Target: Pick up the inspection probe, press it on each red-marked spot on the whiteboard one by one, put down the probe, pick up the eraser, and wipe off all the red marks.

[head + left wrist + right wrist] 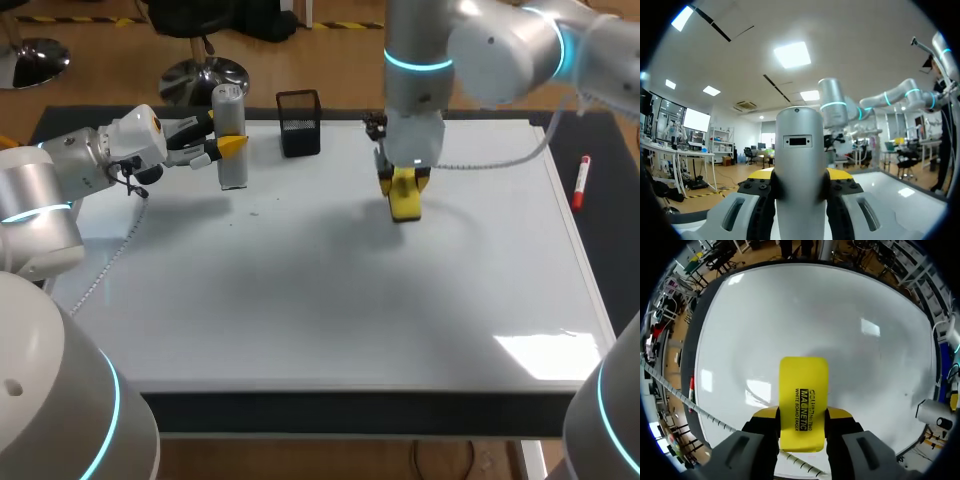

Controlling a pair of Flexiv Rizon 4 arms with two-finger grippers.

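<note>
Head view, left side first: my left arm (pixel 60 170) comes in over the far-left corner of the bench (pixel 612 230). The left jaws are closed on the inspection probe (pixel 231 140), a silver cylinder held upright at the far-left corner of the whiteboard (pixel 330 300). I cannot tell whether its base touches the board. Left wrist view agrees: inspection probe (pixel 800 170) clamped between both fingers (pixel 756 200), one on each side.

Just beside it, at the whiteboard's far edge, stands a black mesh pen holder (pixel 299 122).

Further right, my right arm (pixel 480 50) hangs over the middle of the far edge. The right jaws grip the eraser (pixel 405 198), yellow, and are parted only to its width. Right wrist view: eraser (pixel 803 400) between both fingers (pixel 847 440), low over the whiteboard (pixel 840 320); contact not readable.

On the bench by its right edge, off the whiteboard, lies a red marker (pixel 581 182).
</note>
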